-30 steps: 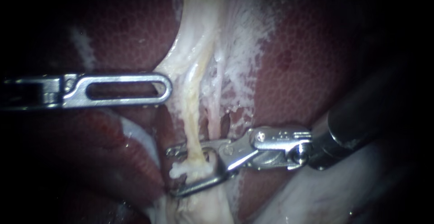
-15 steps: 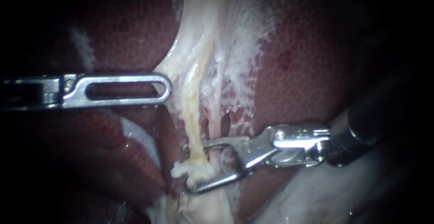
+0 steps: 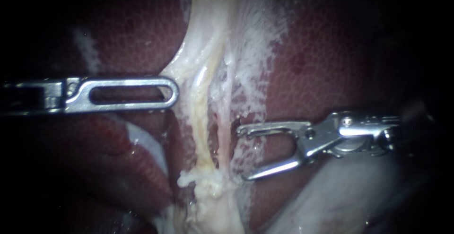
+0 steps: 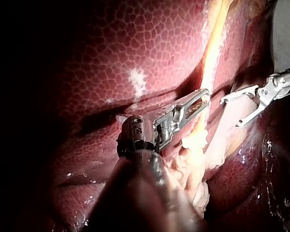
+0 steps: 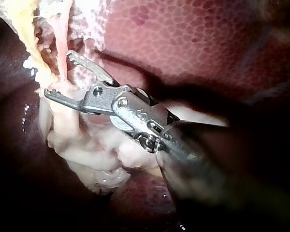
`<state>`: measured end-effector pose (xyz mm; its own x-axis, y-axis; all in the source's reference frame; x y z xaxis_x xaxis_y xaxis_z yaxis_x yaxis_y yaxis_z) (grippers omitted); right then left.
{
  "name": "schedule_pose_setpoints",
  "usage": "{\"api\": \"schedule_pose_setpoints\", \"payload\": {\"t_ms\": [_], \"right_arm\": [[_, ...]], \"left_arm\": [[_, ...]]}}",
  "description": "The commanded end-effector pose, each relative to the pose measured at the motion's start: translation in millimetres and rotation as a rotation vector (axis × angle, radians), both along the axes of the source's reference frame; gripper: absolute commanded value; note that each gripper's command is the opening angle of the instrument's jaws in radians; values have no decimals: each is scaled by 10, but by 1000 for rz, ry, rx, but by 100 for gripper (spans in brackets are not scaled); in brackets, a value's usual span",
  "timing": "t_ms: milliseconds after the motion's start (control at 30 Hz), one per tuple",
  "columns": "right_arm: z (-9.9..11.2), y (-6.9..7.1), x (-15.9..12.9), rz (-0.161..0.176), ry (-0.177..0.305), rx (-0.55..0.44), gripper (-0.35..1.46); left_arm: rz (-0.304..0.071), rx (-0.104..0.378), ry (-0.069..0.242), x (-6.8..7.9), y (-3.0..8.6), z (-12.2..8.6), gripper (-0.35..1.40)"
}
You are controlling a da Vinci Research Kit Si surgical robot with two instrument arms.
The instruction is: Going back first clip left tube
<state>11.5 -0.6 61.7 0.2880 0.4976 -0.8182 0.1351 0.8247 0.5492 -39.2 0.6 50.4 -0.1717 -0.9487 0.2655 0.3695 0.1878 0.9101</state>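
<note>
The liver (image 3: 326,54) fills most of my screen, dark red with a fine cobbled pattern and a wet sheen. Down its middle runs a pale sheet (image 3: 213,30) of stringy whitish tissue, frayed along its right edge.

My left instrument (image 3: 172,92) comes in level. It is bright steel, flat and round-ended, with a long slot through it. Its jaws lie flat together, and the edge of the pale sheet looks nipped at their tip, where the sheet bulges out toward it. From the left wrist camera the left instrument (image 4: 203,98) reads the same way, jaws narrow and closed, with the tip against the yellow strand.

My right instrument (image 3: 242,153) has its jaws spread wide in a V and holds nothing. Both jaws are thin, straight and polished, the upper one level and the lower one angled down. Their tips stand just to the right of the tubes.

The left tube (image 3: 201,125) is waxy yellow and cord-like. It runs down out of the sheet between the two instruments' tips and ends in a lumpy white clump (image 3: 203,179). Just beside it on the right lies a thinner pink tube (image 3: 226,137). On the right wrist camera the right instrument (image 5: 58,73) has that pink strand at the mouth of its open jaws, and I cannot tell whether either jaw touches it.
</note>
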Motion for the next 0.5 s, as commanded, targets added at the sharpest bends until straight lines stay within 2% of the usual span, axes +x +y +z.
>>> {"api": "schedule_pose_setpoints", "payload": {"t_ms": [33, 233, 500], "right_arm": [[-5, 5, -3, 1, 2, -14, 60], [-32, 23, -17, 1, 9, -49, 60], [-46, 30, -30, 11, 1, -62, 60]], "left_arm": [[0, 0, 0, 0, 0, 0, -35], [0, -1, 0, 0, 0, 2, -35], [0, -1, 0, 0, 0, 2, -35]]}}
